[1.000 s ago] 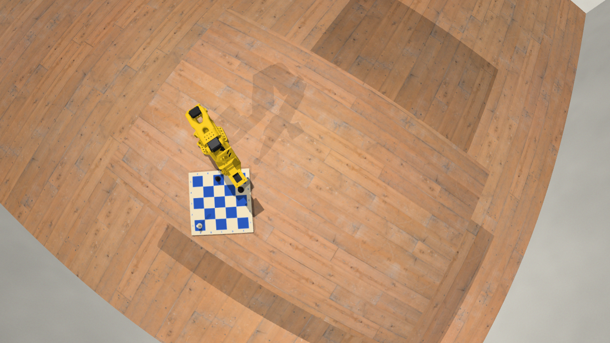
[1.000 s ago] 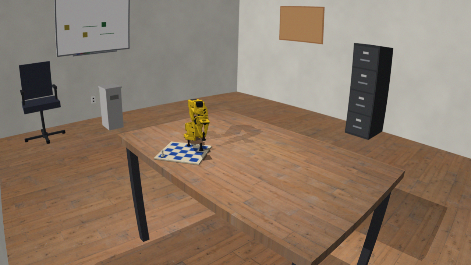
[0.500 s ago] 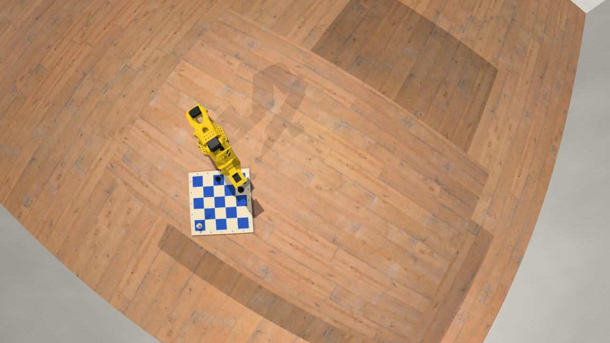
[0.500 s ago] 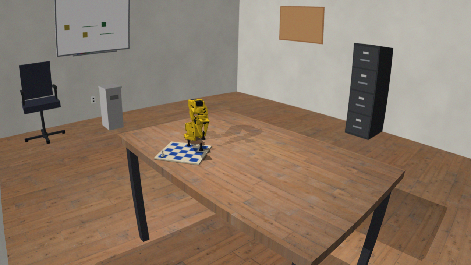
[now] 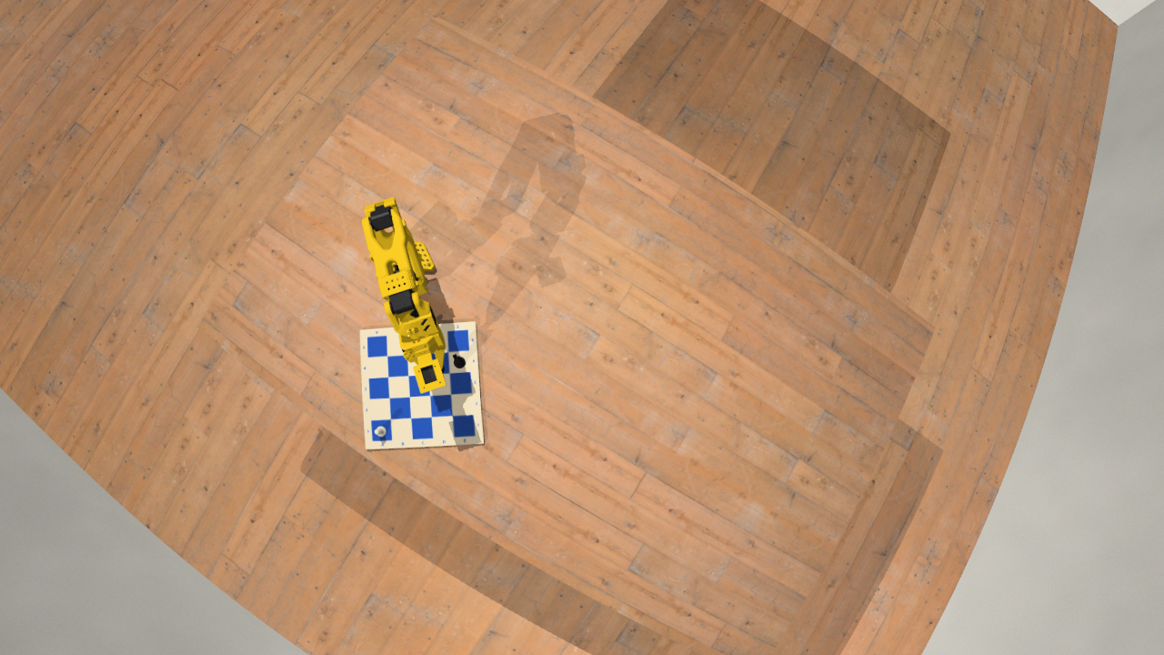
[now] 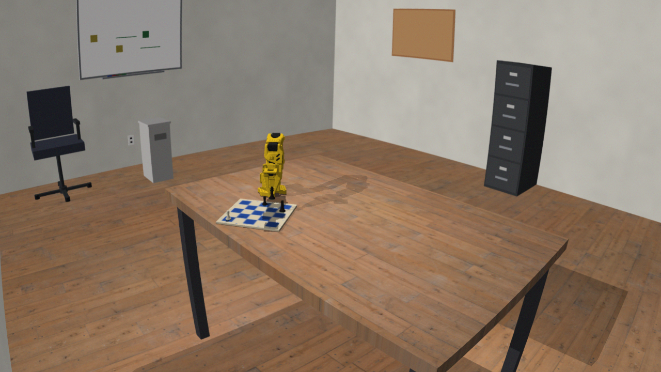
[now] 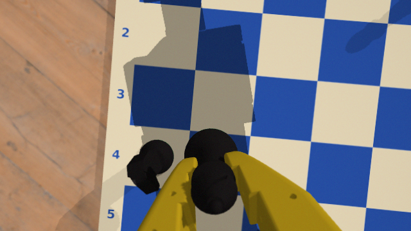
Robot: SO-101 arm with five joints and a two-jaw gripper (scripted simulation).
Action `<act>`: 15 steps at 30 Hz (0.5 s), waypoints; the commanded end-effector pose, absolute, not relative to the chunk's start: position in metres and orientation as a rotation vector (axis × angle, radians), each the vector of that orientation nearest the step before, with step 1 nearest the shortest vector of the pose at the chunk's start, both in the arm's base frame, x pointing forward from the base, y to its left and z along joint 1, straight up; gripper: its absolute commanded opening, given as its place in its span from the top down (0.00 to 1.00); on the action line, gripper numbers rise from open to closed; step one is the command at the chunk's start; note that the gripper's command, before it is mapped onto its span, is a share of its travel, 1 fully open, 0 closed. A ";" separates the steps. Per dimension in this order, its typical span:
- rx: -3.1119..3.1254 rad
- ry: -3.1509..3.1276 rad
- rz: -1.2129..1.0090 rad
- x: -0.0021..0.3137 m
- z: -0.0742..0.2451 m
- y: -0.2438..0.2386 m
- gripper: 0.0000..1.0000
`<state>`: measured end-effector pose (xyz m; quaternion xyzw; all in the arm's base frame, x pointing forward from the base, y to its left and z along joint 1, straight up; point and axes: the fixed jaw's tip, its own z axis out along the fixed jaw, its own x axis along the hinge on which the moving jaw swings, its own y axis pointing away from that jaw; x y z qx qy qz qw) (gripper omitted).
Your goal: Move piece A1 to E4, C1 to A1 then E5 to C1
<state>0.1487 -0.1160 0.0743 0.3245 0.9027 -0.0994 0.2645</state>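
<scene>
My gripper [image 7: 210,157] is shut on a black round-headed piece [image 7: 212,174] and holds it above the blue-and-cream board [image 5: 417,389], over the squares just inside the E file near rows 4 and 5. In the overhead view the gripper [image 5: 428,376] hangs over the board's middle right. A second black piece with a blocky top [image 7: 150,165] stands upright on E4, just left of my fingers; it also shows in the overhead view [image 5: 457,358]. A small pale piece [image 5: 380,428] stands on A1. The arm hides part of the board's far rows.
The yellow arm's base [image 5: 382,219] stands on the wooden table beyond the board's row 5 edge. The board lies near the table's left corner [image 6: 173,191]. The arm's shadow covers squares around D2 to E3 [image 7: 221,93].
</scene>
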 end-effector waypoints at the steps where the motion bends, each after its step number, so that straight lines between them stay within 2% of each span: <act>1: 1.009 2.422 -0.293 0.158 0.072 -0.153 1.00; 8: 1.152 2.362 -0.334 0.166 0.073 -0.205 1.00; 15: 1.187 2.346 -0.345 0.169 0.074 -0.222 1.00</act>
